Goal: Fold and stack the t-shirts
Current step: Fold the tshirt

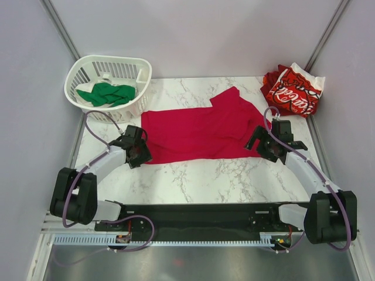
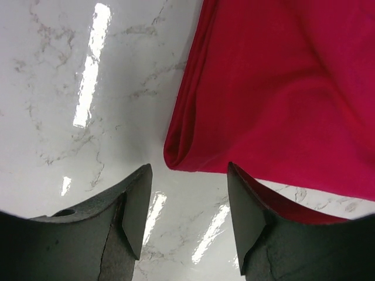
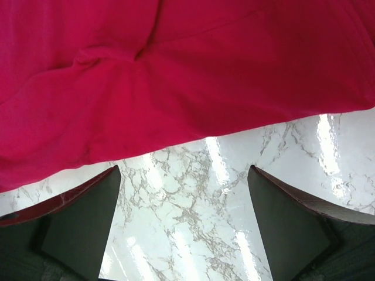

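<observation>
Left hand [image 1: 139,152], right hand [image 1: 263,144]: both agape, empty. Three shirts: crimson tee [image 1: 199,132], lettered tee [image 1: 293,93], green tee [image 1: 108,93].

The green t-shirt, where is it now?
In the top view the green t-shirt lies crumpled inside the white basket at the far left corner of the table, left of the spread crimson t-shirt.
</observation>
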Robot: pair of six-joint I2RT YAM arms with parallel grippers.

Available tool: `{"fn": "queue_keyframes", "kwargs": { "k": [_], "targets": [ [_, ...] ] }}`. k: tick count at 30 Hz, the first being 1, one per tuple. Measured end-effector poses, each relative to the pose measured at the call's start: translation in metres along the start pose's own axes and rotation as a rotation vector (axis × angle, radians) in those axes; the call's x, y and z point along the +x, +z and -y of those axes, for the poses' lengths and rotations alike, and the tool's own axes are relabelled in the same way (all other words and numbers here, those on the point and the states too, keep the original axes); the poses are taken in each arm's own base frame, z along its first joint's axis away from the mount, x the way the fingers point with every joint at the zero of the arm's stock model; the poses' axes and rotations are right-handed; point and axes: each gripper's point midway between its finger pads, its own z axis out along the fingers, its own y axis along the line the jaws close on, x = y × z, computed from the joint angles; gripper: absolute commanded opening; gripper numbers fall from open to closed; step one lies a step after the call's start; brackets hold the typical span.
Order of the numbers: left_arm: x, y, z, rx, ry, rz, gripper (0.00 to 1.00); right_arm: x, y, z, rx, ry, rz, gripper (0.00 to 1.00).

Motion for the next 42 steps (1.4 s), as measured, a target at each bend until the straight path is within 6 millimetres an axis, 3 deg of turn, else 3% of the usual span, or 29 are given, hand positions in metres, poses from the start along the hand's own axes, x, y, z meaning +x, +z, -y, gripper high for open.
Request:
{"fn": "queue_keyframes", "kwargs": {
  "k": [7,12,14,15,19,27,33,36,40,42],
  "targets": [
    [-0.006,0.014,-0.003,-0.038,-0.009,0.022,0.58,0.004,0.007,0.006,-0.009,0.023,-0.028,0.98],
    [-0.015,0.021,-0.002,-0.075,-0.005,0.019,0.26,0.005,0.014,0.006,-0.028,0.039,-0.051,0.98],
    [-0.019,0.024,-0.001,-0.081,-0.01,0.016,0.04,0.005,0.015,0.005,-0.031,0.04,-0.054,0.98],
    [-0.021,0.025,0.0,-0.077,-0.011,0.017,0.02,0.005,0.016,0.006,-0.03,0.041,-0.053,0.98],
    [-0.024,0.027,0.002,-0.077,-0.014,0.016,0.02,0.0,0.017,0.014,-0.011,0.072,-0.033,0.98],
    [-0.026,0.027,0.003,-0.072,-0.016,0.022,0.02,-0.007,0.023,0.077,0.142,0.257,-0.004,0.89],
    [-0.026,0.027,0.003,-0.071,-0.016,0.02,0.02,-0.018,0.021,0.099,0.196,0.323,0.038,0.82],
    [-0.025,0.028,0.003,-0.068,-0.016,0.017,0.02,-0.021,0.026,0.103,0.208,0.338,0.05,0.74],
    [-0.026,0.028,0.004,-0.066,-0.017,0.016,0.02,-0.021,0.037,0.112,0.237,0.364,0.053,0.55],
    [-0.026,0.028,0.004,-0.065,-0.018,0.016,0.02,-0.026,0.039,0.115,0.245,0.369,0.074,0.54]
  ]
}}
